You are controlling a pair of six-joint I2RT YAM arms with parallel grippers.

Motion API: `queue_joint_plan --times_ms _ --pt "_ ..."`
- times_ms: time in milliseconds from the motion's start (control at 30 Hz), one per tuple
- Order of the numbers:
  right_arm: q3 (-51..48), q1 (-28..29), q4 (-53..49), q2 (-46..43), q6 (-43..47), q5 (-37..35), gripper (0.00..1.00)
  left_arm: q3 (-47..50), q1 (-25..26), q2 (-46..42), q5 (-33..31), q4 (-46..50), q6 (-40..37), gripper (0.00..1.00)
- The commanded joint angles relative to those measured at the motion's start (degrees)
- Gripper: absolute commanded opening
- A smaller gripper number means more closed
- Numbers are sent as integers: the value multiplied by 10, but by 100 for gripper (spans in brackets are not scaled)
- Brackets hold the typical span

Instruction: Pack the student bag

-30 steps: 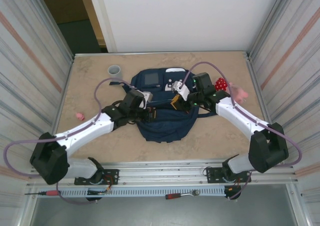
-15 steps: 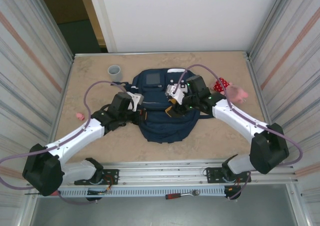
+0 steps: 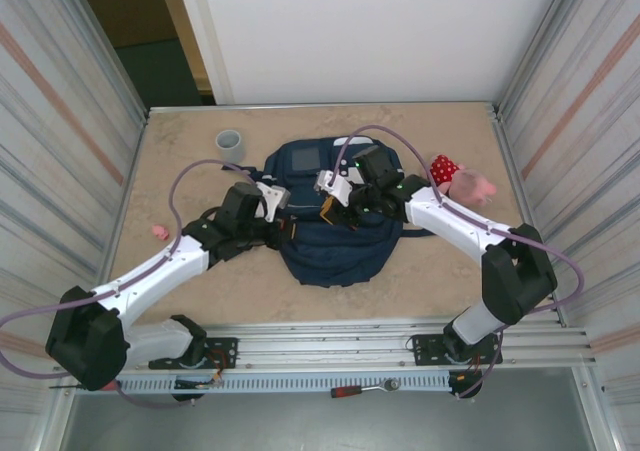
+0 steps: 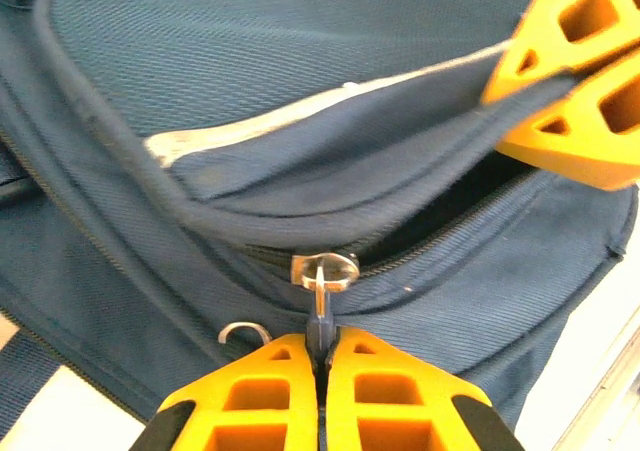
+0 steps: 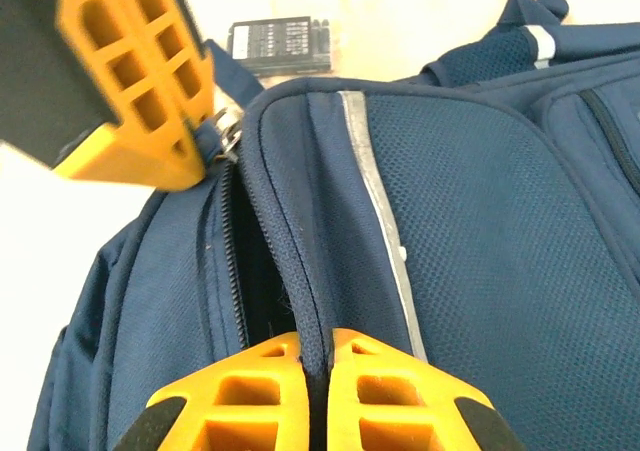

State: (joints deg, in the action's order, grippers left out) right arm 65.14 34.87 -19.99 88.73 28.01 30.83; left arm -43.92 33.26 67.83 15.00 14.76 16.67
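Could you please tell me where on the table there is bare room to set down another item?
Bare tabletop lies between the student bag and the near edge, flanked by the left arm and right arm; also the far-right corner beyond the pink plush. It is crowded where both arms meet over the bag.

cup point(image 3: 230, 142) behind-left of student bag point(image 3: 335, 256), toy point(image 3: 460, 177) right.

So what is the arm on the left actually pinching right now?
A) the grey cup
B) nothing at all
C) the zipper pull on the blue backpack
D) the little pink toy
C: in the left wrist view the left gripper is closed on the zipper pull of the student bag, right at the partly open zip.
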Motion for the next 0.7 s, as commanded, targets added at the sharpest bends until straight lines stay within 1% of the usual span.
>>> queue_joint_plan --times_ms 0,100,167,300,400,433,533,567,633,667 --pt "9 -27 -39 -47 35 79 0 -1 -34 -10 -22 -5 -10 0" --pt "7 -58 -65 -69 59 166 0 6 -69 -11 -37 -16 -12 0" --pt "12 -76 -82 -77 74 205 0 9 -91 -7 -43 -32 -20 1" --pt "28 -92 -109 -76 94 227 0 -4 -111 27 -41 -51 -52 3" --pt "39 -96 -112 -70 89 228 0 -26 -112 65 -39 -53 -62 8" --pt "41 -96 -99 -69 69 216 0 -35 -112 75 -40 -51 -57 11" --pt "44 -96 -57 -63 -5 155 0 -54 -112 91 -43 -40 -34 25" --pt "43 -96 -48 -63 -20 145 0 -56 -112 89 -49 -33 -25 30" --pt "41 -95 -39 -63 -32 141 0 -62 -114 83 -74 -5 0 44" --pt "40 -96 -34 -62 -36 140 0 -64 -119 79 -79 12 11 48"
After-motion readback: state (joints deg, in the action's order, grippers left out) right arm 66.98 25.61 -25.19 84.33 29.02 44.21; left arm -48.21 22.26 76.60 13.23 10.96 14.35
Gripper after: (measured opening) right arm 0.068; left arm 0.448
